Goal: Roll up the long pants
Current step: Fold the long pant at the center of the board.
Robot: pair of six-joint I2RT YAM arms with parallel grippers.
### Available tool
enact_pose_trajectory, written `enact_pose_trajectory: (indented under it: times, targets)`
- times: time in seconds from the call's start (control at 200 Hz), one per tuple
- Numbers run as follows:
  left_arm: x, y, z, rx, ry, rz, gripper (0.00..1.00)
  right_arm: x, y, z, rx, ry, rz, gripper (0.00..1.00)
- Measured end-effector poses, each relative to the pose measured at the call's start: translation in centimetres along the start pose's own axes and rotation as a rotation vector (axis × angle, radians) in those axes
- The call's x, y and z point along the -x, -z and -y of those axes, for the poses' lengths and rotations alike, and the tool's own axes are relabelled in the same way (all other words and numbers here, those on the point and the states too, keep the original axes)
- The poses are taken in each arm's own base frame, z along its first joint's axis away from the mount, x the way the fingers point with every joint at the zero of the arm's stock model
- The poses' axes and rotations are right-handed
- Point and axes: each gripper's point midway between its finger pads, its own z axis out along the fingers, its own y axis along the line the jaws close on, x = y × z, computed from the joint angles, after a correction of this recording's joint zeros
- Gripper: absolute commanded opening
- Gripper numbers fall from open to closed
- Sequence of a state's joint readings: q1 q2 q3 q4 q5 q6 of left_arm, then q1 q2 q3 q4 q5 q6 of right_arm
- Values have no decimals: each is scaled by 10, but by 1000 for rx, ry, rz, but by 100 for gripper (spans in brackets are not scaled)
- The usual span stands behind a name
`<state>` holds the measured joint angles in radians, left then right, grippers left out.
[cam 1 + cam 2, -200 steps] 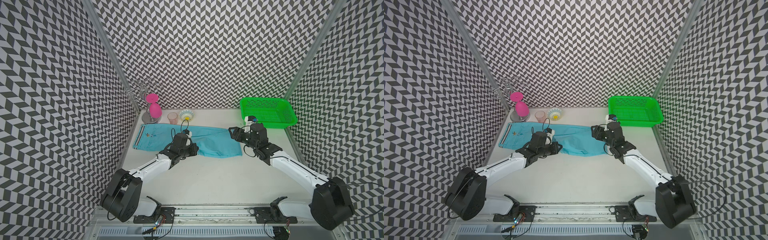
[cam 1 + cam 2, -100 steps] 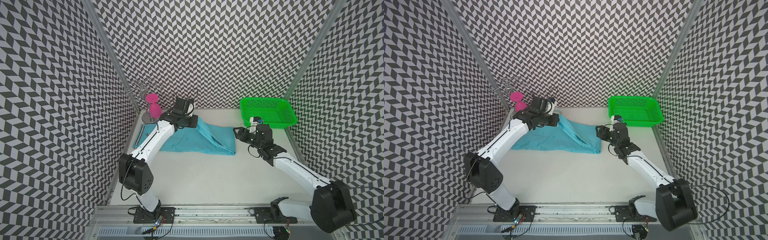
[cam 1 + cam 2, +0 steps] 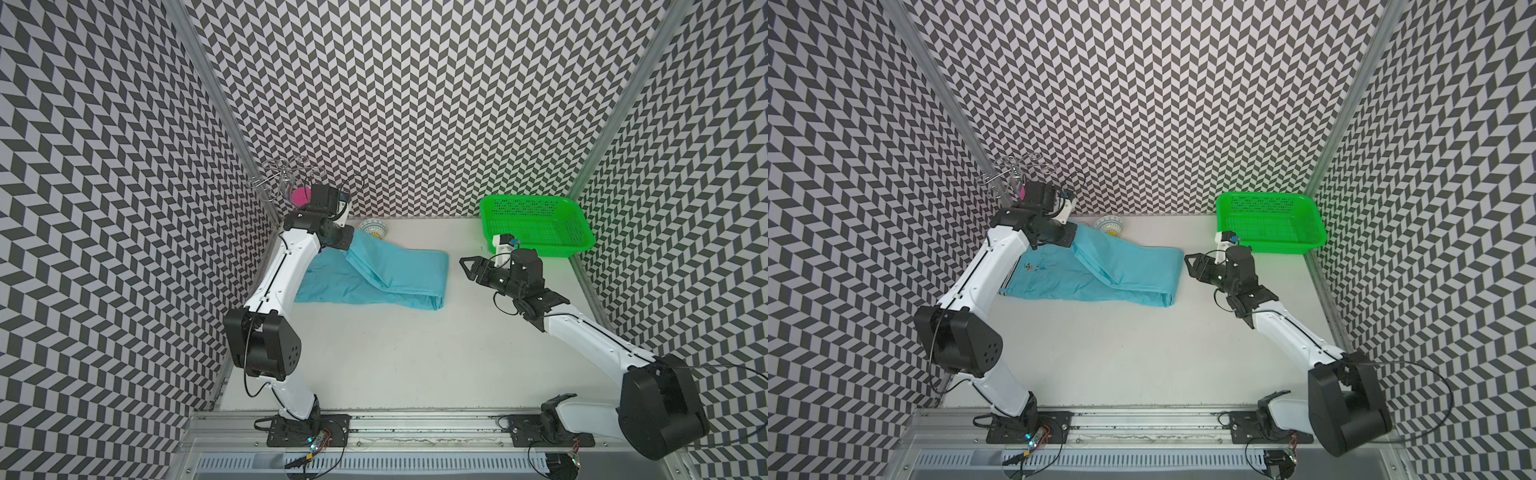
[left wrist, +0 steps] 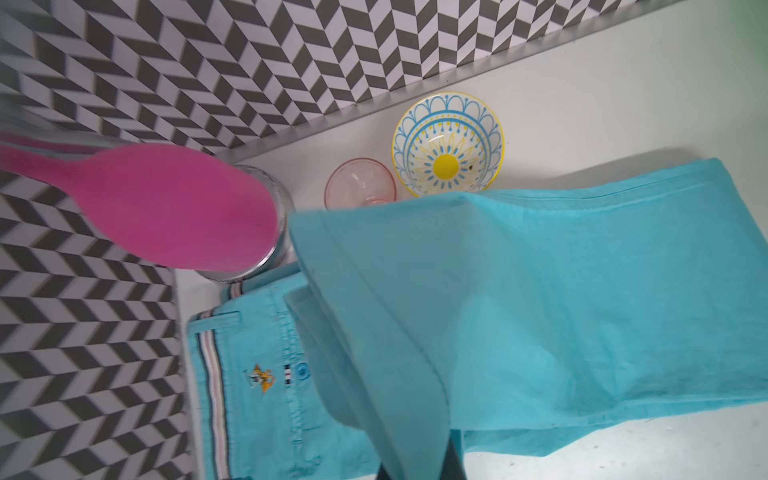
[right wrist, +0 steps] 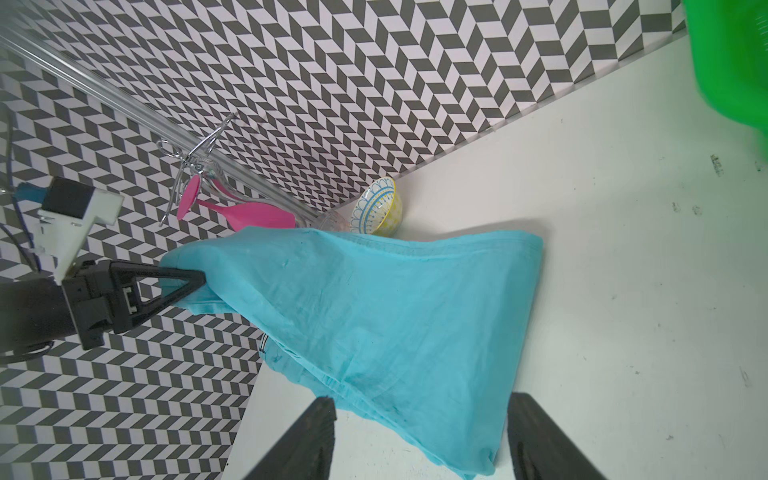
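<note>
Turquoise long pants (image 3: pixel 395 274) — one, green basket (image 3: pixel 552 248) — one

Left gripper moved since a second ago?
Yes. The left gripper, shut on the long pants, went from mid-cloth back toward the rear wall, beside the patterned bowl.

ROBOT TEST LAB: black-and-white zigzag panels (image 3: pixel 415 104) wall in a white table (image 3: pixel 395 353) on three sides. The left arm (image 3: pixel 282 270) and right arm (image 3: pixel 590 336) stand bolted to a metal rail (image 3: pixel 415 428) strung with bare wiring (image 3: pixel 320 440), well in front of the right pincer (image 3: pixel 469 270); a green basket (image 3: pixel 548 246) sits just beyond it.
</note>
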<state>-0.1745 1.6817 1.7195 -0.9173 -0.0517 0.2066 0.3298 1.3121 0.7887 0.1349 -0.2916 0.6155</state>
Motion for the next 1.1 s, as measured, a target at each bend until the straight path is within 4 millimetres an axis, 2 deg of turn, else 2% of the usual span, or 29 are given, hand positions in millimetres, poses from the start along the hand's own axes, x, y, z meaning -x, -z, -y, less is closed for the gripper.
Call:
enact_pose_trajectory:
  times: [0.285,0.396,0.476,0.631,0.931,1.096]
  targets:
    - [1,52,-15,178,-229,226,0,-29,-24,13,-9,-41,-90,69]
    - [-2,64,-23,233,-271,281,0,-48,-37,18,-20,-59,-142,70]
    - [1,68,-37,266,-273,302,0,-61,-48,22,-29,-68,-181,72]
    - [0,67,-61,319,-260,306,0,-79,-64,30,-50,-85,-236,74]
    - [-22,32,-71,312,-253,257,0,-98,-104,25,-42,-80,-307,75]
    - [-22,25,-78,322,-242,251,0,-104,-121,23,-37,-75,-332,74]
